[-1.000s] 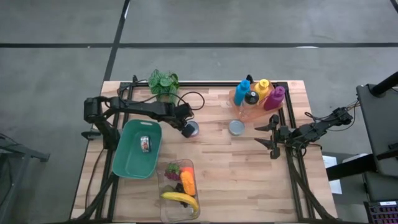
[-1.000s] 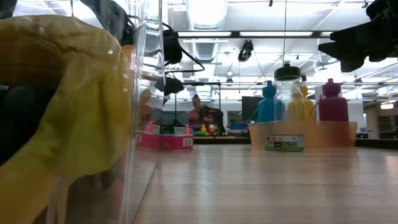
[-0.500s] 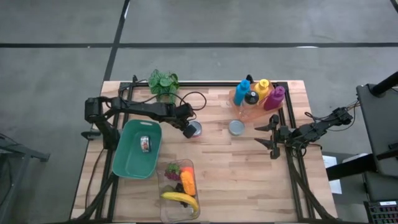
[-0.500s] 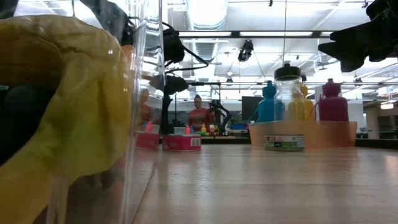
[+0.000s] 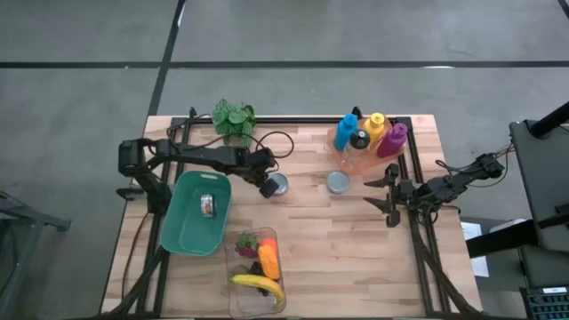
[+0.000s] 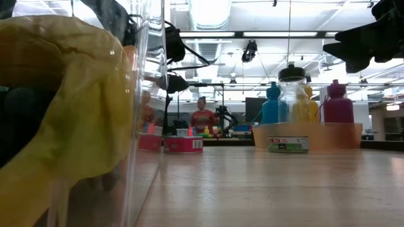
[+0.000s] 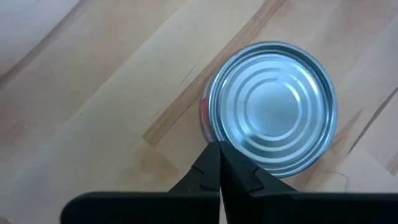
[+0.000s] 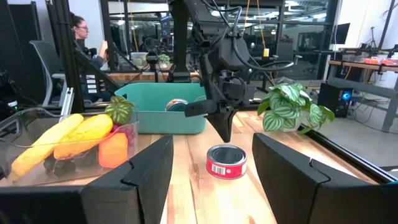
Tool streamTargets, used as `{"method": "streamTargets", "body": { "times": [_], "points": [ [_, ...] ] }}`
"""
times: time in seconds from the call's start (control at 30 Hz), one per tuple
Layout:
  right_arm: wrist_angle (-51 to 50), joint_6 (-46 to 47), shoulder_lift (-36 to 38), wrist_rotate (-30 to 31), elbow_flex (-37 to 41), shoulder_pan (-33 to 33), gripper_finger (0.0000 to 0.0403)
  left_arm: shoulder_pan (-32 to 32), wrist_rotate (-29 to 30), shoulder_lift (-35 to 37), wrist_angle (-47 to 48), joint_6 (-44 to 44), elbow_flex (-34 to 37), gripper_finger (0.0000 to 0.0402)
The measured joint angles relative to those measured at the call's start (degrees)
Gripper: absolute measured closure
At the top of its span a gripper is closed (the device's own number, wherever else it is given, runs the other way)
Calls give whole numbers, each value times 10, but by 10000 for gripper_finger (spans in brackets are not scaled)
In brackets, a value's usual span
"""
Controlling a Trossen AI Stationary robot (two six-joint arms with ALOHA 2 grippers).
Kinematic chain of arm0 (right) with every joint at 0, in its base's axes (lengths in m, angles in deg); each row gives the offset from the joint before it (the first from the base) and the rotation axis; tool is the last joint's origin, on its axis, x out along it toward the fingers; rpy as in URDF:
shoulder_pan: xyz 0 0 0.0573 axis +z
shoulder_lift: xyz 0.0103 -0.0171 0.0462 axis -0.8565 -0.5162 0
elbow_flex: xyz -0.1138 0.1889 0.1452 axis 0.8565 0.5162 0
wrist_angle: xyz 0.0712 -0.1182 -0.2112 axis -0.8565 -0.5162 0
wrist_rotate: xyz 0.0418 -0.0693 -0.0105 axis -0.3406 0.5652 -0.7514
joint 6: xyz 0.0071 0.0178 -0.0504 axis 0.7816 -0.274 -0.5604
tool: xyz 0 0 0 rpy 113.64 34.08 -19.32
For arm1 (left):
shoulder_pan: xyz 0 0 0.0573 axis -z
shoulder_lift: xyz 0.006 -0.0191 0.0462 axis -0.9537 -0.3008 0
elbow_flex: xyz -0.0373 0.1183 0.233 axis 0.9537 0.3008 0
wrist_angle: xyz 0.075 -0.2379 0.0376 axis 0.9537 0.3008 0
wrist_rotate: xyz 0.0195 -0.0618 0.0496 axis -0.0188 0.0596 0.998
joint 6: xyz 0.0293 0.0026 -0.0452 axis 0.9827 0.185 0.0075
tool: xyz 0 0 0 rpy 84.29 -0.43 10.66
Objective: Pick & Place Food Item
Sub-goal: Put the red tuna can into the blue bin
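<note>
The wooden surface (image 5: 356, 231) carries everything, with a dark arm reaching in from each side. Toward its left side sits a teal bin (image 5: 180, 233), the largest container, with one small can (image 5: 207, 205) lying inside it. Just beside the bin's near corner stands a clear plastic box (image 5: 244, 298) holding a banana (image 5: 258, 284), an orange piece of fruit (image 5: 268, 259) and a dark red piece with green leaves (image 5: 246, 241). At the far right corner a shallow tray (image 5: 356, 164) holds four bottles: blue (image 5: 346, 131), yellow (image 5: 376, 124), purple (image 5: 393, 140) and a clear one with a black cap (image 5: 359, 140). A potted plant (image 5: 233, 118) stands at the far edge, left of centre.

The left arm stretches across above the bin, and its left hand (image 7: 220, 163) is clenched tight, the two fingers pressed together with nothing between them. It hangs just over the edge of a red-labelled food can (image 7: 271, 116), which stands upright on the bare surface between the bin and the bottle tray. From the right wrist view the fingertip hovers above the can, apart from its lid.

The right arm waits at the right side of the surface, its right hand (image 5: 388, 194) spread and empty, pointing toward the centre.

A second tin (image 5: 338, 182), with a green label, stands just in front of the bottle tray. A person (image 6: 202, 116) shows in the room beyond.
</note>
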Motion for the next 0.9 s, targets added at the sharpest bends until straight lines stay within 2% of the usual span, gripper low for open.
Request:
{"method": "streamTargets", "body": {
  "times": [0.9],
  "points": [
    [0,0,0,0,0,0,186,8,-9,-28,-6,15,-1,401]
  ]
}}
